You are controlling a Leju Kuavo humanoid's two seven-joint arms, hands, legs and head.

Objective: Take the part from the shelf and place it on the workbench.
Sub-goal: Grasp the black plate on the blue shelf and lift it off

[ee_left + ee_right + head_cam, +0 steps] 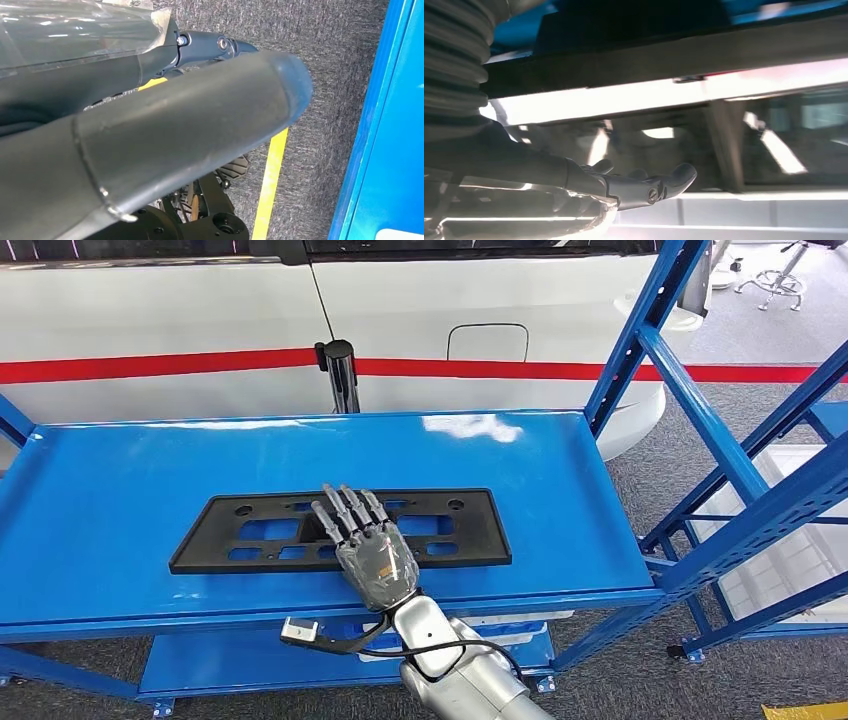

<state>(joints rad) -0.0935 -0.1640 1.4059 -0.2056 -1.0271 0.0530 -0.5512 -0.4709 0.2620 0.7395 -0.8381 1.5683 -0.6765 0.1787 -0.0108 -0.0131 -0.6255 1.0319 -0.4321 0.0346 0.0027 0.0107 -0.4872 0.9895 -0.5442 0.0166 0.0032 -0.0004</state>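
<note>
The part is a long black plastic plate (250, 530) with several cut-outs, lying flat on the blue shelf top (120, 470). My right hand (370, 550) is held palm down above the plate's near edge, right of its middle. Its fingers are stretched out above the plate and grip nothing that I can see. In the right wrist view the right hand's fingers (639, 185) reach out straight under a dark edge. My left hand (175, 125) hangs over grey carpet beside the shelf and holds nothing.
A white vehicle with a red stripe (200, 320) stands behind the shelf, with a black post (340, 370) against it. Blue rack uprights (700, 410) and a white bin (800, 540) stand to the right. A yellow floor line (270, 190) runs beside the shelf's blue edge (390, 125).
</note>
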